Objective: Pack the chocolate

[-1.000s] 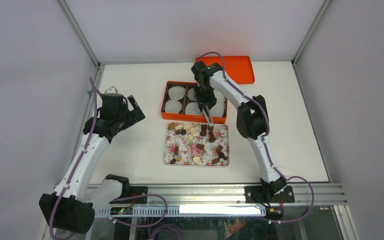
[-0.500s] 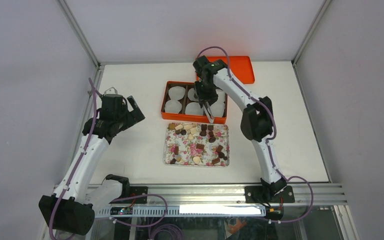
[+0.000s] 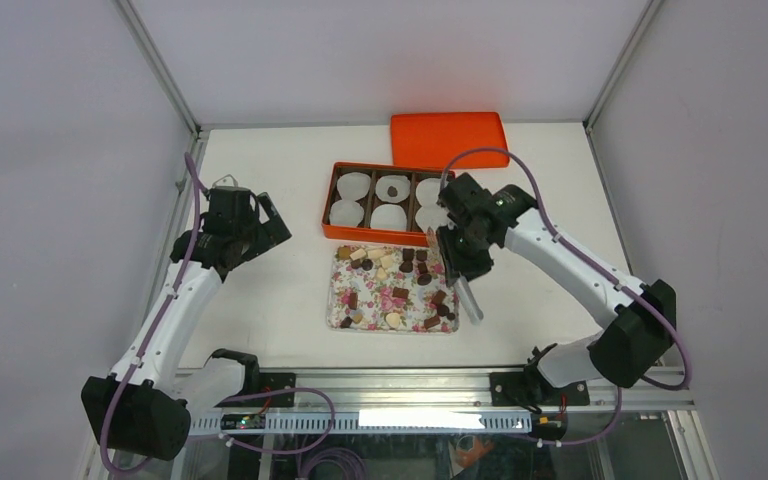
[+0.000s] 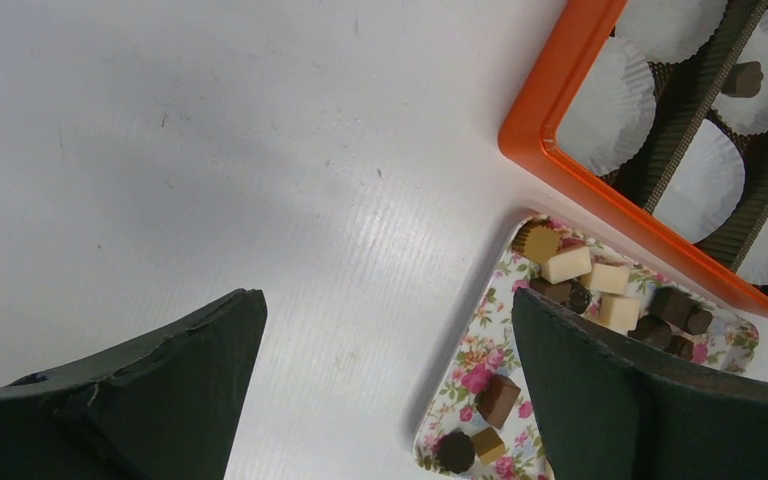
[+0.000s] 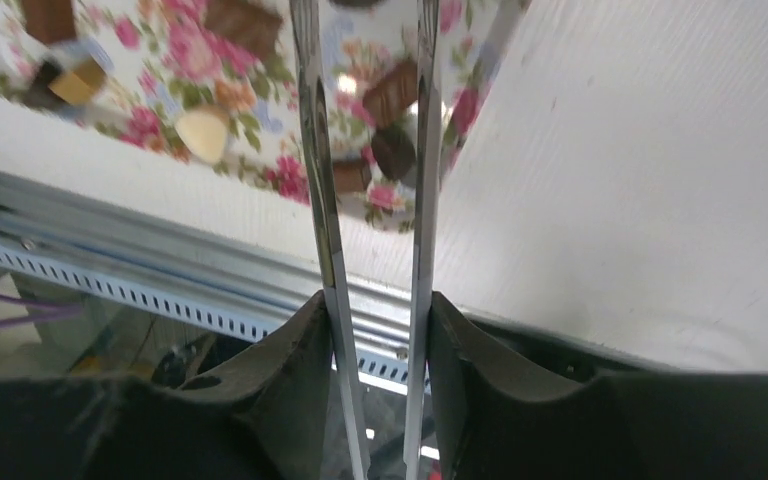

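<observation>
White table point(image 3: 280, 290): L gripper point(image 4: 388, 330) gapes empty left of floral tray point(image 3: 332, 300) w/ chocolate point(image 3: 400, 293); R gripper point(image 3: 457, 268) clamps metal tweezers point(image 3: 468, 300), blades apart, at tray's right edge.

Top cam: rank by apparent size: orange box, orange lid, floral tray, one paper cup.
1. The floral tray and the orange box look about alike, so I am not ranking one over the other.
2. The orange lid.
3. A paper cup, by far the smallest.
</observation>
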You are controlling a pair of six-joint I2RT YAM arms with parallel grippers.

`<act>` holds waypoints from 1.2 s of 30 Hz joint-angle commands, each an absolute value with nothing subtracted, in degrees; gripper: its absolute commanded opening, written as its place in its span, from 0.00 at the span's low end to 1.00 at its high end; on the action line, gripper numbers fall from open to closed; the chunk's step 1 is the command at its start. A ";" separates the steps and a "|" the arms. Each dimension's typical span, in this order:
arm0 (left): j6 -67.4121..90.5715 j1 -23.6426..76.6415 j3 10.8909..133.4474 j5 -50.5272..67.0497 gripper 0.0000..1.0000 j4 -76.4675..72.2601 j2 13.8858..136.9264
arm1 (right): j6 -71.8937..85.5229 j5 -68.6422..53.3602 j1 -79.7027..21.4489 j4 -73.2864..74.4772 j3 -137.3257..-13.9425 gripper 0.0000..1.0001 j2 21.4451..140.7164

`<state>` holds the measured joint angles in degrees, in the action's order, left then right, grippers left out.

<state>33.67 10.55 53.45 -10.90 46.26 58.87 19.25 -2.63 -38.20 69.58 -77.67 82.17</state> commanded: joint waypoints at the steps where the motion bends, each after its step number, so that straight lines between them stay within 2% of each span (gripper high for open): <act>1: 33.35 10.85 54.99 -13.09 0.99 44.28 59.34 | 24.67 -7.73 -40.44 68.33 -70.60 0.39 77.67; 7: 33.10 10.87 54.86 -12.81 0.99 44.21 59.88 | 22.53 -7.61 -42.93 69.17 -68.18 0.39 80.91; 18: 32.61 10.90 54.90 -13.25 0.99 44.21 58.43 | 20.87 -2.89 -42.89 68.46 -74.29 0.44 91.89; 36: 33.75 10.87 52.07 -13.16 0.99 44.27 55.56 | 20.77 -0.44 -42.89 66.55 -76.03 0.42 98.49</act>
